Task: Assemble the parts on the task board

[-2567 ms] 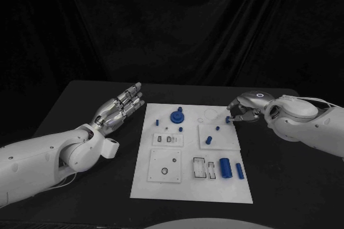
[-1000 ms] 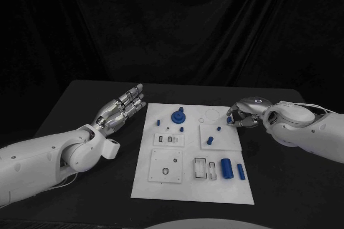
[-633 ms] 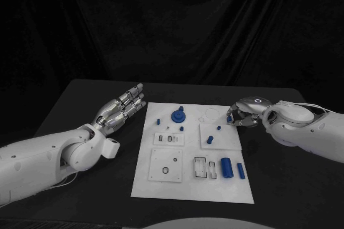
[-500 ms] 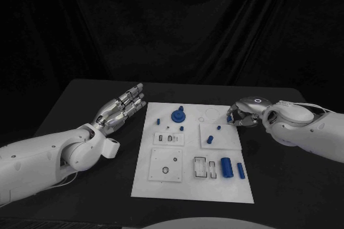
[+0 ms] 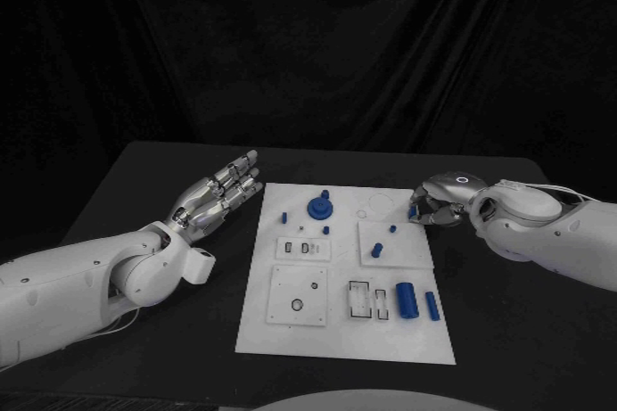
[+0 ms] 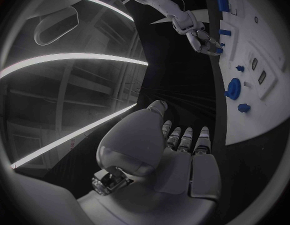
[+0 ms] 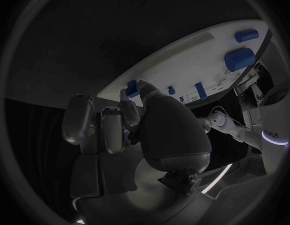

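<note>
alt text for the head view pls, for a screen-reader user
The right hand pinches a small blue part at the far right edge of the white task board, which lies in the middle of a black table. The left hand hovers open beside the board's far left edge, fingers extended. More blue parts lie on the board, including a round part and a thick cylinder.

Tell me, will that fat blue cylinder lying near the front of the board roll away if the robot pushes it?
Probably, if pushed sideways: the fat blue cylinder looks round and lies on its side on the flat task board. It looks solid and stiff, so it likely wouldn't bend.
</note>
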### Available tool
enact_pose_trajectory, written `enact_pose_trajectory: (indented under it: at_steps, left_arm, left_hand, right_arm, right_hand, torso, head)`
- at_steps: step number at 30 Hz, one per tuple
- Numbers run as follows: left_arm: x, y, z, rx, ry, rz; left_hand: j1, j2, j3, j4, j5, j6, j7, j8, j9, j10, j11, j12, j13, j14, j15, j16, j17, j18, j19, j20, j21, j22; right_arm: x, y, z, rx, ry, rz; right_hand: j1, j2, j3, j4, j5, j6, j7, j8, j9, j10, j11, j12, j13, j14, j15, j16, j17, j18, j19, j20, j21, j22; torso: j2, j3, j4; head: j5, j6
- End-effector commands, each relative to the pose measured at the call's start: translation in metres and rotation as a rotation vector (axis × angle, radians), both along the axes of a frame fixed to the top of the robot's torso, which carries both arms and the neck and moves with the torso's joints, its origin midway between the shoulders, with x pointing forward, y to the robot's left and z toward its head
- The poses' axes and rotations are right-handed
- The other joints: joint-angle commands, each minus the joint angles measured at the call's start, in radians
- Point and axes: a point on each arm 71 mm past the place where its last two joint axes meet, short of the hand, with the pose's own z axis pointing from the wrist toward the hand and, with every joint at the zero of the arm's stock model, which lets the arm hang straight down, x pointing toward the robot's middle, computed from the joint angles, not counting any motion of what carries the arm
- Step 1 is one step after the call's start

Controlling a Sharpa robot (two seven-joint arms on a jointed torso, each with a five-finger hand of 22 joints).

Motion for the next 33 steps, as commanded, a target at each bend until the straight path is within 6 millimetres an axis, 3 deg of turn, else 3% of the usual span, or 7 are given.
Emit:
enact_pose_trajectory:
  at_steps: [1, 6, 10, 21, 26, 33]
  left_arm:
    - [-0.001, -0.002, 0.0, -0.013, 0.0, -0.017]
    - [-0.002, -0.002, 0.0, -0.012, 0.002, -0.017]
    - [-0.002, -0.001, 0.0, -0.011, 0.003, -0.015]
    - [-0.002, -0.002, 0.0, -0.009, 0.005, -0.015]
    - [-0.002, -0.003, 0.0, -0.009, 0.006, -0.017]
    - [-0.001, -0.006, 0.0, -0.011, 0.005, -0.022]
  left_hand:
    - [-0.01, -0.004, 0.006, -0.001, 0.006, 0.0, 0.006, 0.004, 0.002, 0.0, 0.008, -0.003, -0.001, -0.001, 0.007, -0.004, -0.001, 0.017, -0.001, 0.006, -0.004, 0.0]
    - [-0.01, -0.004, 0.006, -0.001, 0.006, 0.0, 0.006, 0.004, 0.002, 0.0, 0.008, -0.003, -0.001, -0.001, 0.007, -0.004, -0.001, 0.017, -0.001, 0.006, -0.004, 0.0]
    - [-0.011, -0.004, 0.007, -0.002, 0.006, 0.001, 0.009, 0.004, 0.002, 0.0, 0.008, -0.003, -0.001, -0.001, 0.007, -0.004, -0.001, 0.017, -0.001, 0.007, -0.004, 0.0]
    - [-0.011, -0.004, 0.007, -0.002, 0.006, 0.002, 0.01, 0.005, 0.002, 0.0, 0.008, -0.003, -0.001, -0.001, 0.007, -0.004, -0.001, 0.017, 0.0, 0.007, -0.004, 0.0]
    - [-0.011, -0.004, 0.007, -0.002, 0.006, 0.002, 0.01, 0.005, 0.002, 0.0, 0.008, -0.003, -0.001, -0.001, 0.007, -0.004, -0.001, 0.017, 0.0, 0.007, -0.004, 0.0]
    - [-0.011, -0.004, 0.007, -0.002, 0.006, 0.002, 0.01, 0.005, 0.002, 0.0, 0.008, -0.003, -0.001, -0.001, 0.007, -0.004, -0.001, 0.017, 0.0, 0.007, -0.004, 0.0]
  right_arm:
    - [0.0, 0.001, 0.003, 0.028, -0.055, 0.009]
    - [-0.005, 0.006, 0.01, 0.078, -0.119, 0.051]
    - [-0.013, 0.017, 0.016, 0.122, -0.148, 0.086]
    - [-0.032, 0.087, 0.048, 0.2, -0.134, 0.24]
    - [-0.034, 0.122, 0.046, 0.193, -0.084, 0.31]
    - [-0.032, 0.154, 0.033, 0.173, -0.029, 0.36]
  right_hand:
    - [0.01, 0.008, -0.001, -0.009, 0.005, 0.02, -0.004, 0.015, 0.025, 0.111, -0.012, 0.418, 0.386, 0.071, -0.006, -0.006, 0.104, -0.005, 0.007, 0.002, 0.002, 0.168]
    - [-0.001, 0.014, 0.003, -0.01, 0.065, 0.048, -0.01, 0.039, 0.086, 0.111, -0.019, 0.418, 0.386, 0.061, -0.01, -0.054, 0.061, -0.003, 0.003, -0.003, -0.009, 0.165]
    - [0.0, 0.01, 0.007, -0.013, 0.077, 0.06, -0.016, 0.046, 0.107, 0.111, -0.021, 0.418, 0.386, 0.06, -0.014, -0.064, 0.053, -0.003, 0.004, -0.005, -0.007, 0.166]
    - [0.002, 0.005, 0.016, -0.018, 0.104, 0.049, -0.012, 0.034, 0.123, 0.111, -0.02, 0.418, 0.386, 0.064, -0.014, -0.054, 0.061, -0.005, 0.007, -0.006, 0.001, 0.168]
    - [-0.001, 0.003, 0.02, -0.02, 0.113, 0.039, -0.009, 0.026, 0.128, 0.111, -0.018, 0.418, 0.386, 0.068, -0.013, -0.043, 0.071, -0.007, 0.011, -0.006, 0.012, 0.171]
    - [-0.003, 0.001, 0.021, -0.021, 0.115, 0.035, -0.007, 0.022, 0.129, 0.111, -0.017, 0.418, 0.386, 0.068, -0.012, -0.041, 0.073, -0.008, 0.011, -0.006, 0.014, 0.171]
  torso:
    - [0.0, -0.0002, -0.0001]
    - [0.0, 0.0, 0.0002]
    - [0.0, -0.0005, -0.0005]
    - [-0.001, -0.0016, -0.0008]
    - [0.0, -0.0015, -0.0001]
    - [0.0, -0.0008, 0.0019]
  head:
    - [0.002, 0.001]
    - [0.005, 0.004]
    - [0.01, 0.003]
    - [0.026, -0.004]
    - [0.027, -0.006]
    - [0.025, -0.004]
